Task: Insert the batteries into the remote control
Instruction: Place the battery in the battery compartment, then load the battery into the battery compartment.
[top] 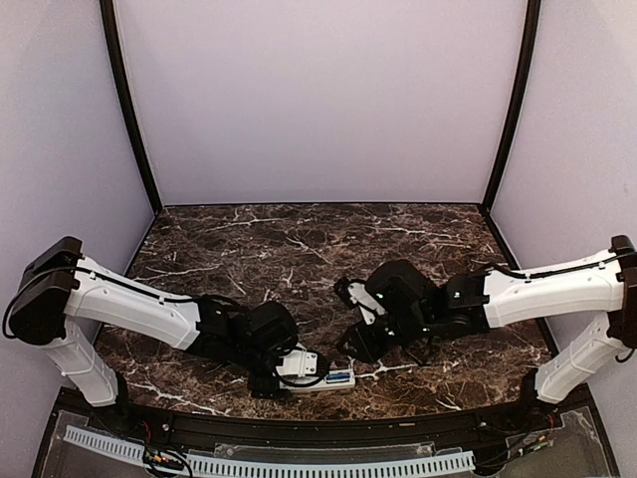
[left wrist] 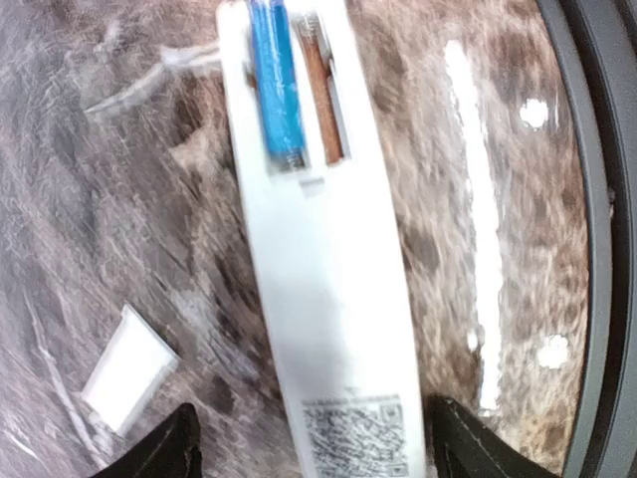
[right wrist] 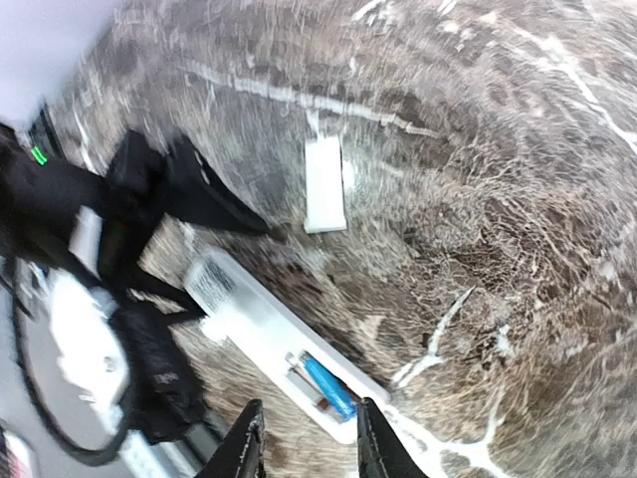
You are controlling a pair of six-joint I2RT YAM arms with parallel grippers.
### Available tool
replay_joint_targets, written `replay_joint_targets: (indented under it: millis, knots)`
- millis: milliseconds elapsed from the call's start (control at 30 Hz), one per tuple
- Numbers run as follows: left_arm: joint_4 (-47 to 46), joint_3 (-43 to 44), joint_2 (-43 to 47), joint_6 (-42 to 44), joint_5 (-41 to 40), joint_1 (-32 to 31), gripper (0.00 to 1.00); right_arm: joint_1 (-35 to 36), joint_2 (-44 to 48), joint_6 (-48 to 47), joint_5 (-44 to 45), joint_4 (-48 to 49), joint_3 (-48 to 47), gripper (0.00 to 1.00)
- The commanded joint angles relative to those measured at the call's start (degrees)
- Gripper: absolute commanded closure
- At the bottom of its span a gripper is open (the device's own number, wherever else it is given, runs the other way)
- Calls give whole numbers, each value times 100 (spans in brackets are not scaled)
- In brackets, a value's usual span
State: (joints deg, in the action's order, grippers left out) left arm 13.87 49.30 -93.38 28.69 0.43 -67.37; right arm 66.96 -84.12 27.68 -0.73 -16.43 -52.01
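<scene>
The white remote control (left wrist: 328, 299) lies back side up near the table's front edge, its battery bay open. The blue battery (left wrist: 277, 85) lies in the bay; the slot beside it is empty. My left gripper (left wrist: 314, 448) is open and straddles the remote's labelled end; one finger (left wrist: 468, 443) is close against its edge, the other stands apart. My right gripper (right wrist: 307, 448) is open and empty, hovering just above the bay end of the remote (right wrist: 269, 334), where the blue battery (right wrist: 326, 386) shows. In the top view the remote (top: 318, 378) lies between both grippers.
A small white rectangular battery cover (right wrist: 324, 184) lies loose on the dark marble table (top: 299, 249), also seen left of the remote in the left wrist view (left wrist: 129, 368). The table's black front rim (left wrist: 597, 199) runs close beside the remote. Pale walls enclose the sides and back.
</scene>
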Motion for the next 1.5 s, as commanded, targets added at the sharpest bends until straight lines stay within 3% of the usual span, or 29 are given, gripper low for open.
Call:
replay_joint_targets:
  millis: [0, 233, 533, 633, 1467]
  knots:
    - [480, -284, -25, -64, -218, 29, 20, -28, 410, 1866, 128, -463, 96, 71]
    - [375, -257, -77, -163, -87, 64, 23, -34, 161, 2695, -221, -260, 376, 75]
    - [331, -371, 90, -212, 85, 62, 48, -46, -276, 2910, -593, -33, 401, 82]
    - [330, -354, 69, -241, 192, 59, 51, -45, -375, 2917, -708, 12, 378, 83]
    - [362, -309, -5, -267, 349, 58, 58, -56, -869, 3086, -976, 335, 460, 91]
